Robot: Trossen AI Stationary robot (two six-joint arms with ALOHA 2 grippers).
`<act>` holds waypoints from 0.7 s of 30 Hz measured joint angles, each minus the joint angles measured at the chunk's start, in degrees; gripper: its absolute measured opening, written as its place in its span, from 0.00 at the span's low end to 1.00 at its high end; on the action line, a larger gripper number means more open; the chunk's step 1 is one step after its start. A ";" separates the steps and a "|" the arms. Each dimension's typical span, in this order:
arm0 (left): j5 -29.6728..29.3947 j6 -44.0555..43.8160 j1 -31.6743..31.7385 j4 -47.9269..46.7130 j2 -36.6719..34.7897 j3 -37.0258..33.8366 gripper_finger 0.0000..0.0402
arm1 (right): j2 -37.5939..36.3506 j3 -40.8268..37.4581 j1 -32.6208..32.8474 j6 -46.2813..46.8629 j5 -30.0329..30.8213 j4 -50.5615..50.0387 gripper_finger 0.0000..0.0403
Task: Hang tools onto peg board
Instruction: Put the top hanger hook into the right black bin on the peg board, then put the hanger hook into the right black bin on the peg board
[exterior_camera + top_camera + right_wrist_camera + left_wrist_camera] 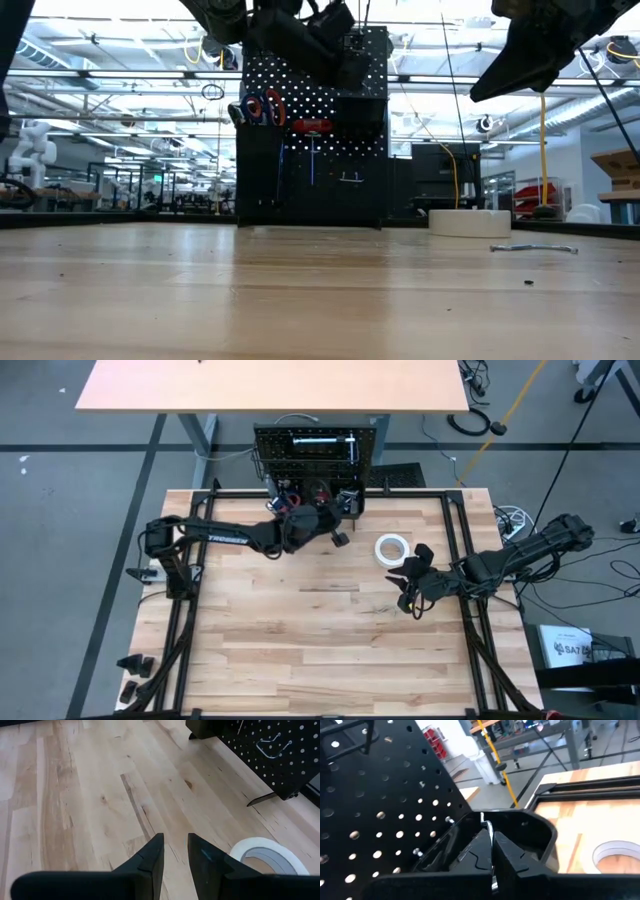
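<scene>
The black peg board stands upright at the table's far edge, with black bins along its foot. Orange-handled scissors and a red tool hang on it. My left gripper reaches in from the left, close to the board and over a bin. It is shut, with a thin silver tool between its fingers. The white tape roll lies flat on the table. My right gripper hovers just near of the roll, fingers a little apart with nothing between them. My left gripper pinches a thin silver tool between its two fingers; only a narrow bright edge shows in the seam. Which tool it is, and which part of it, I cannot tell. The fingers point nearly level toward the board, above the bin's open top.
A small silver piece lies on the table to the right, near the tape roll. Two wire hooks stick out of the board lower down. The near half of the tabletop is bare wood.
</scene>
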 joint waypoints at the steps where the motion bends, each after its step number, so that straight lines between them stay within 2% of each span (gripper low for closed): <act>1: -0.82 0.00 -0.02 -0.16 0.04 0.00 0.00 | 0.00 0.00 0.00 -0.01 0.00 0.01 0.19; 4: -3.21 0.24 -0.04 -0.37 0.11 0.00 0.00 | 0.00 0.00 0.00 -0.01 0.00 0.06 0.19; 9: -3.58 0.24 -0.02 -0.35 0.11 0.00 0.03 | 0.00 0.00 0.00 0.09 0.00 0.21 0.19; 21: -4.76 0.18 -0.13 -0.15 0.11 0.00 0.34 | 0.00 0.00 0.00 0.18 -0.02 0.19 0.19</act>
